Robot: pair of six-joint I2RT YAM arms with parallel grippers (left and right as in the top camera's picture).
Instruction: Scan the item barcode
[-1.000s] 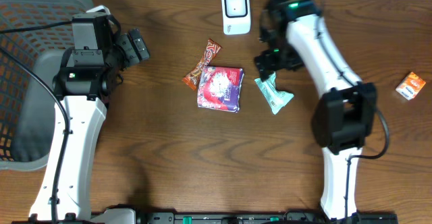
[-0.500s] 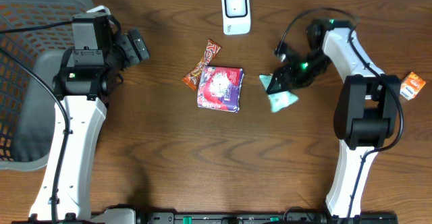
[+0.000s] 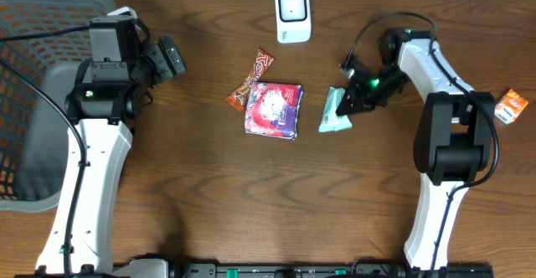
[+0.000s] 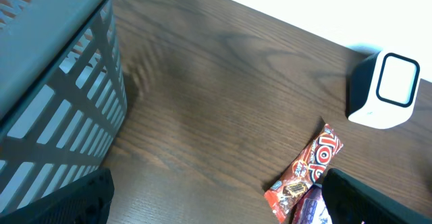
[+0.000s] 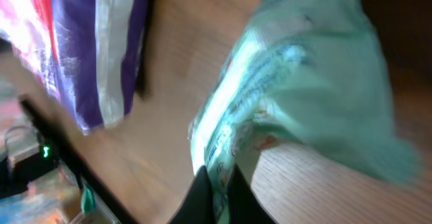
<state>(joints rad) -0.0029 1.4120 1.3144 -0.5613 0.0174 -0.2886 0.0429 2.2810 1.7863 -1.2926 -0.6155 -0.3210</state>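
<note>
Broadly, the brown wooden bench [image 3: 209, 203] carries everything. At its left edge stands a dark mesh basket [image 3: 33, 27], the only container here. I see no item in the part of it that shows, though the left arm covers some of it.

The left end effector [image 3: 172, 59] hangs just beside the basket with its jaws spread wide and nothing between them. The right end effector [image 3: 350, 98] is closed on the mint-green packet [image 3: 335, 115], which lies on the bench between the purple packet [image 3: 273, 109] and the right arm, near the white scanner [image 3: 292, 14] but apart from it. In the right wrist view the fingertips [image 5: 214, 196] pinch the packet's edge, and the rest of the packet droops away from them.

I judge the mint-green packet light and soft: thin crinkly film that bends under its own weight and is likely slick. The flat sealed edge is the best place to hold it, since a pinch there leaves the printed faces free. A grip on the puffed middle could crease the film and hide the barcode. I cannot tell which face carries the barcode.

Smaller things lie apart: an orange-red candy bar [image 3: 251, 80] just beside the purple packet, and a small orange box [image 3: 509, 106] at the far right.
</note>
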